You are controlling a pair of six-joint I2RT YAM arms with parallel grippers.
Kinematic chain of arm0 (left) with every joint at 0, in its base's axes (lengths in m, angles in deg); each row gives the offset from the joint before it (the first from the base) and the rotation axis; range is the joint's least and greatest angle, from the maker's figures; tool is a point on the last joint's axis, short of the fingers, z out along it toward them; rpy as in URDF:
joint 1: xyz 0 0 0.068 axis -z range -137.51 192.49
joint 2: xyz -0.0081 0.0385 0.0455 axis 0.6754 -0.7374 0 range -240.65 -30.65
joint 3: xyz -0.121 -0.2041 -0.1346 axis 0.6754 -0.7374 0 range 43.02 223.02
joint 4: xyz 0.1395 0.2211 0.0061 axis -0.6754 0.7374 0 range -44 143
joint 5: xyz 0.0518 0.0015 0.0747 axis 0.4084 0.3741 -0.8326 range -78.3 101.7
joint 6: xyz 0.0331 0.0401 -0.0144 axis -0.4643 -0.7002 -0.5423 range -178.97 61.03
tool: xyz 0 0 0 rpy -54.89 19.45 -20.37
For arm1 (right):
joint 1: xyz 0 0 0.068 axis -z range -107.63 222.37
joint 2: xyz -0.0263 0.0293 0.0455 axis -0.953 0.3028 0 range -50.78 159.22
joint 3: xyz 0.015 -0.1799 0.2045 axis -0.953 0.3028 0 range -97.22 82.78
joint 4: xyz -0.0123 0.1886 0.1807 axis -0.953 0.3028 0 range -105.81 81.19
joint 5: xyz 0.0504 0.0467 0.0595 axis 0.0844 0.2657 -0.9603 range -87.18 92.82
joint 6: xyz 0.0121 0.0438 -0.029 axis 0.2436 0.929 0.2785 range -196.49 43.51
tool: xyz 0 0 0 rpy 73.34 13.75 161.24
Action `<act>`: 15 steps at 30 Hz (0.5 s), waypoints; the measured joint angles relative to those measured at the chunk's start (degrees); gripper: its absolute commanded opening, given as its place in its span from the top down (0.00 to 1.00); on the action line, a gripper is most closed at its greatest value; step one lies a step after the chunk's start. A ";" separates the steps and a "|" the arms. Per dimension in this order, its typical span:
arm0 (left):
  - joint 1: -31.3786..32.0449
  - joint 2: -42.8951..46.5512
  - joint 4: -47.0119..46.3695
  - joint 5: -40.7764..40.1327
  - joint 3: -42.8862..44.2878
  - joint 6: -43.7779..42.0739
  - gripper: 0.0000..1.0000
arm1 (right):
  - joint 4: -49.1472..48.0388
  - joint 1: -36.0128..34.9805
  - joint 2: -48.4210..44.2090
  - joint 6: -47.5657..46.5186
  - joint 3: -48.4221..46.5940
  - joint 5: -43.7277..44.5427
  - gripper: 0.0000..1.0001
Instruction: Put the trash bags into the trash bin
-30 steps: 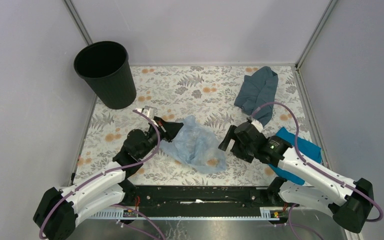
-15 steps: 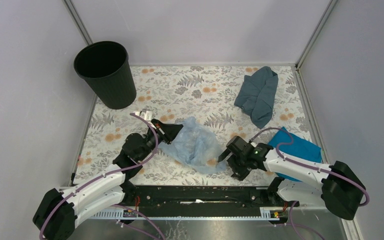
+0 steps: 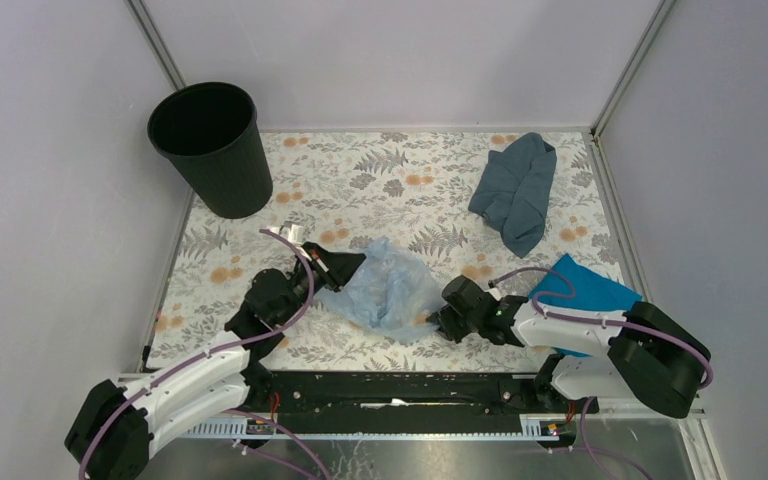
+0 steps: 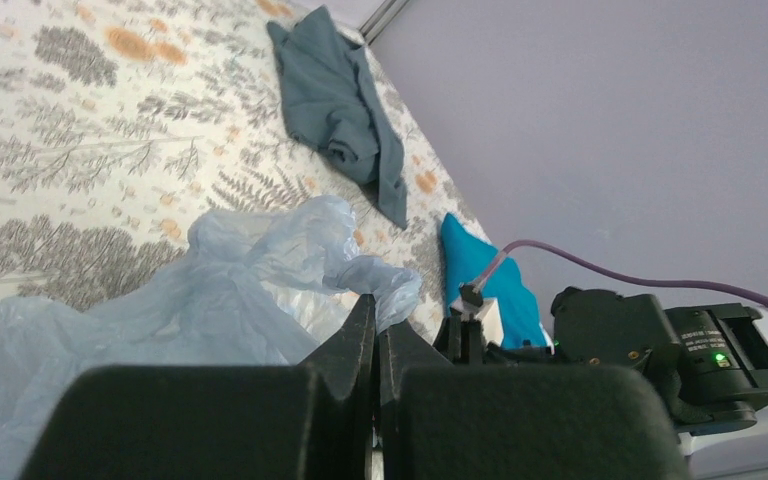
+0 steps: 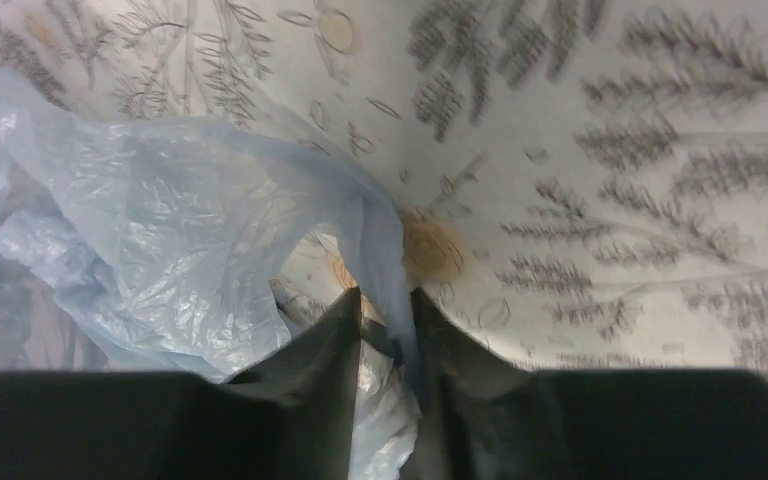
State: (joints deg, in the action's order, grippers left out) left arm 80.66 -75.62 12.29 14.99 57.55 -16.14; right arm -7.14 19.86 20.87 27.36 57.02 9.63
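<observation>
Right gripper (image 5: 385, 298) is nipped onto a fold at the right edge of the trash bag (image 3: 388, 288), jaws nearly together with film between them. Left gripper (image 3: 346, 263) is clenched on the bag's left edge (looks like it has film, thin stuff, hard to be sure). Bag lies crumpled mid-table between the two, well apart from the trash bin (image 3: 215, 150) at the far-left corner. To do this well: firm up both pinches, lift together, leave slack so the film won't tear or slip. Open mat (image 3: 360, 170) runs from bag to bin, but the bin stands near the left wall (image 3: 60, 200), so room is tight there. Bright blue cloth (image 3: 590, 290) and grey-blue cloth (image 3: 515, 190) lie off the path.
</observation>
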 measured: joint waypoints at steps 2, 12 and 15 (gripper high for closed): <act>0.00 0.87 3.08 0.02 0.13 0.20 0.84 | -3.69 -0.02 0.15 -1.40 1.53 1.60 0.92; 0.00 4.85 45.55 -9.79 20.04 -1.49 0.01 | -14.95 0.00 -9.55 -42.38 2.58 7.72 1.00; 0.00 3.48 58.38 -15.19 30.34 -3.87 0.01 | -14.91 0.00 -10.40 -55.06 -0.35 7.48 1.00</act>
State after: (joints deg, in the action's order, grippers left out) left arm 80.66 -72.15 70.67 -0.20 87.88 -20.01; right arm -22.05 19.86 10.47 -27.69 56.67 17.10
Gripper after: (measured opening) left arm 0.985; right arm 0.015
